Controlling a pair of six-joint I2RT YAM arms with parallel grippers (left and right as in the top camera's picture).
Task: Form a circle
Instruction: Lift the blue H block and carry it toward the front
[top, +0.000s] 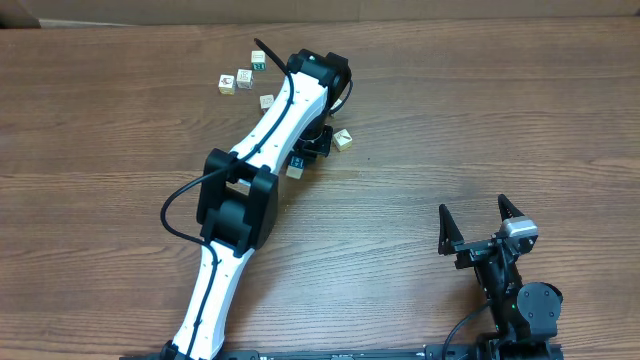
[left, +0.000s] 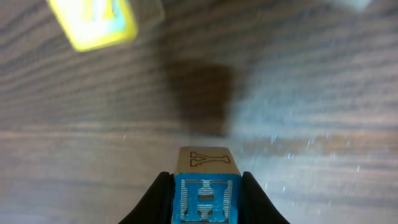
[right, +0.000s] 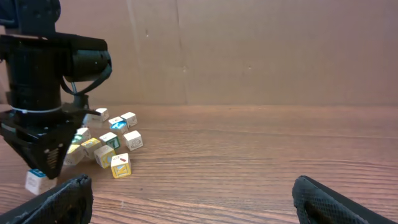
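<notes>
1. While no circle shows on the tabletop (top: 500, 120), loose cubes (top: 244, 78) lie scattered far left.
2. Of the two, the left hand (left: 207, 202) is clamped on one cube (left: 208, 163); the right hand (top: 474, 212) gapes empty, near right.
3. Cubes look light, rigid, perhaps slick; opposite flat faces seem the best hold.

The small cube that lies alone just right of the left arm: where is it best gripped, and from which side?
Grip the lone cube by two opposite side faces, coming straight down with the open right gripper. It sits flat on the table, slightly askew, so the wrist should probably turn to match. The left arm crowds its left side; its right is bare wood.
</notes>
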